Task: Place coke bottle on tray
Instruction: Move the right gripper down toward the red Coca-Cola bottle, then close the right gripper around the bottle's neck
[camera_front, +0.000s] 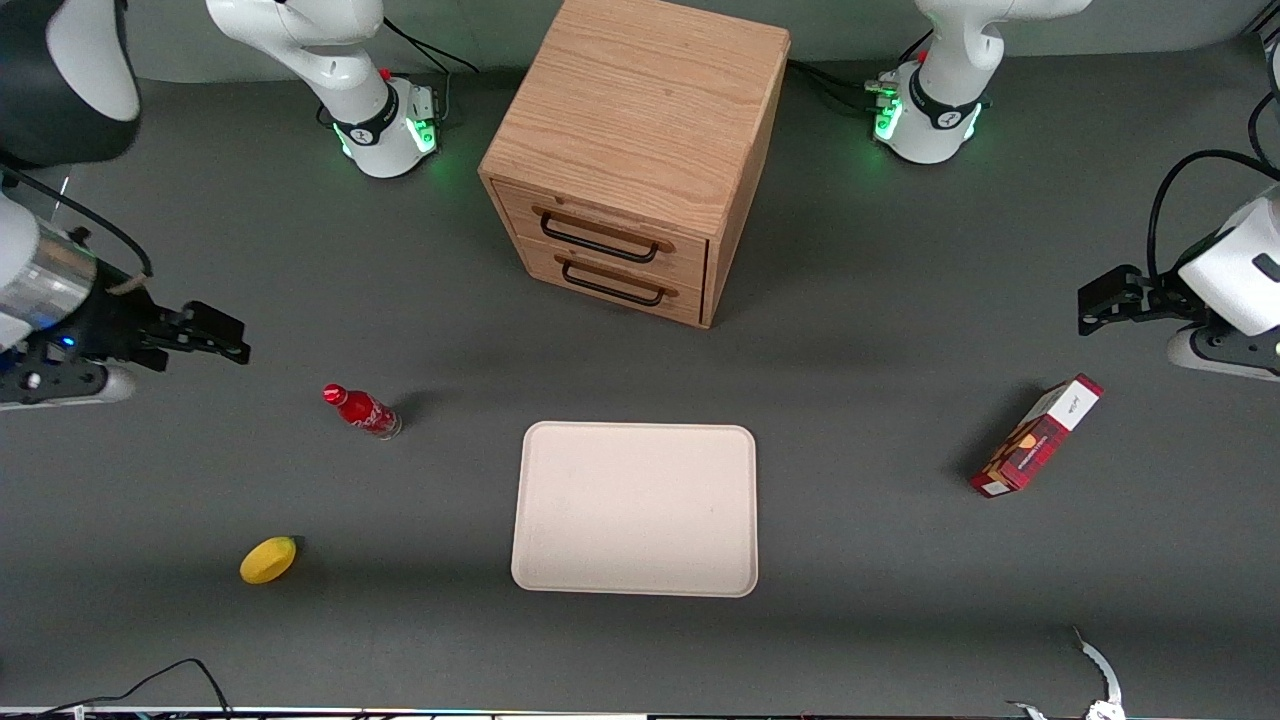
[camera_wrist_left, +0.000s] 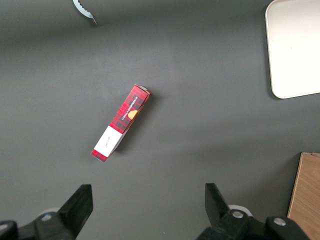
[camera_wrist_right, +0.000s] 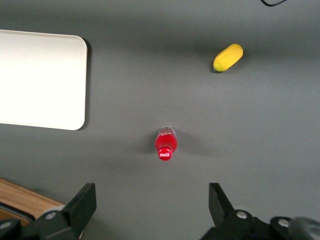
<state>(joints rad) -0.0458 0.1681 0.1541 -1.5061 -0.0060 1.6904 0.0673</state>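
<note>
The front view looks steeply down on the whole table (camera_front: 850, 400) from high up. The right wrist view looks straight down past the open-fingered hand (camera_wrist_right: 152, 210), sharing the coke bottle (camera_wrist_right: 166, 144), lemon (camera_wrist_right: 228, 57) and tray (camera_wrist_right: 40, 80) with it.

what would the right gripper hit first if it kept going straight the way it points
Probably the bare table. The right gripper, jaws open, points down; the coke bottle lies slightly ahead, though depth is unclear.
</note>
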